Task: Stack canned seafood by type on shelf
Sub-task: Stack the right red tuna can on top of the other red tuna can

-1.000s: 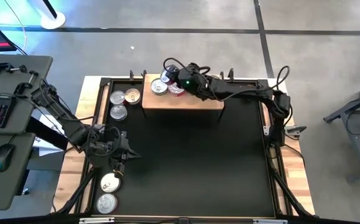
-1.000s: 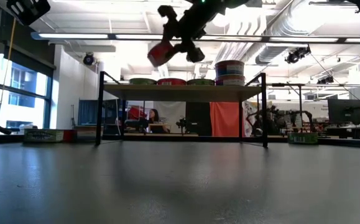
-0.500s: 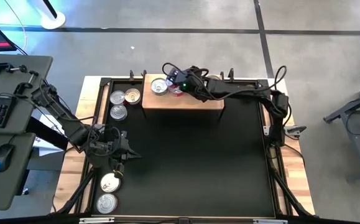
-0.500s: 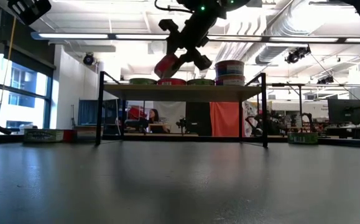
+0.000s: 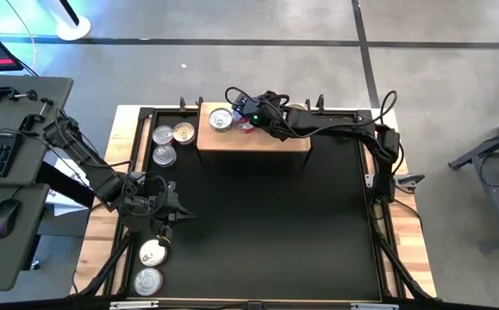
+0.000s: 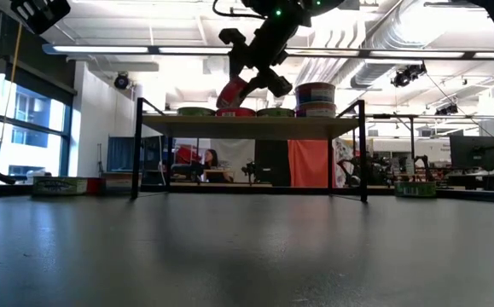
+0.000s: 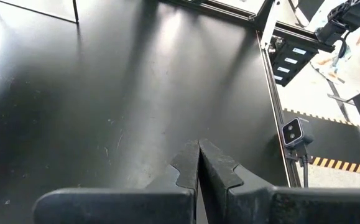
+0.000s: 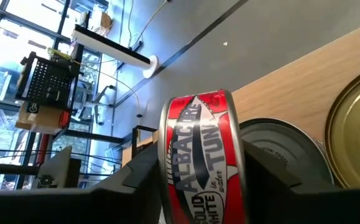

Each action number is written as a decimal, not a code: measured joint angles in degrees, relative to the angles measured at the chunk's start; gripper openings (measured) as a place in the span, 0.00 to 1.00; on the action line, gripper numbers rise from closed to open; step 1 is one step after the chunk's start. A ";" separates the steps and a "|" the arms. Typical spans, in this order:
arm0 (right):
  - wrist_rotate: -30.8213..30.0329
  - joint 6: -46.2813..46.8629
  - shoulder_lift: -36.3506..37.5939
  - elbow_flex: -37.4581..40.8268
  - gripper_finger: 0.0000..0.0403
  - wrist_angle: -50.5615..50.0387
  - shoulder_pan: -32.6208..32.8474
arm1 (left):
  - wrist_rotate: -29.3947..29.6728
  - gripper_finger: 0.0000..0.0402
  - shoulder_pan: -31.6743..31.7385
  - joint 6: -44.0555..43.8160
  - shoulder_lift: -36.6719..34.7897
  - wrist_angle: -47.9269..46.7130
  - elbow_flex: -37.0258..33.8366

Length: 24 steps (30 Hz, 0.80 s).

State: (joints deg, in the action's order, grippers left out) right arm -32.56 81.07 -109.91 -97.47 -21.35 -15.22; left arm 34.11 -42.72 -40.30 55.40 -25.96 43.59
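A red-labelled tuna can [image 8: 197,155] stands on edge between the fingers of my right gripper [image 8: 198,193], just above the wooden shelf [image 5: 266,140]. In the low view this can [image 6: 233,92] tilts over a red can [image 6: 235,111] on the shelf [image 6: 251,125]. A silver-lidded can [image 5: 221,119] and a stack of cans [image 6: 315,98] also sit on the shelf. Three cans [image 5: 164,155] lie on the mat left of the shelf and two [image 5: 150,253] at the near left. My left gripper [image 7: 198,163] hovers shut over the mat's left side. My right gripper pinches the red tuna can between its two fingers [image 8: 143,180], one on each flat face [image 8: 167,162], with the label rim facing the wrist camera. The fingers slant down from the table's right. The can is tilted on edge; whether its lower rim touches the can beneath, I cannot tell.
A gold-lidded can [image 8: 354,137] and a silver lid [image 8: 279,149] lie close under the held can. The shelf stands on thin black legs [image 6: 136,149] at the mat's far edge. The black mat [image 5: 266,224] spreads between the arms.
My right gripper has sunk with the red can toward the red can on the shelf and tipped further down. The can has stayed tilted between the fingers.
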 joint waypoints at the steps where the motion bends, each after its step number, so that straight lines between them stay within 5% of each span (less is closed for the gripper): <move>1: 0.00 -0.01 0.00 0.00 0.43 -0.01 0.00 | 0.00 0.00 0.00 -0.01 0.00 0.00 0.00; 24: 4.19 1.07 -1.53 0.02 0.44 0.00 -0.02 | -0.07 0.00 -0.02 -0.14 -0.02 -1.10 0.00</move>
State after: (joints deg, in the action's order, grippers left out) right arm -28.37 82.13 -111.44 -97.45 -21.35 -15.25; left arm 34.04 -42.74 -40.45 55.37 -27.05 43.59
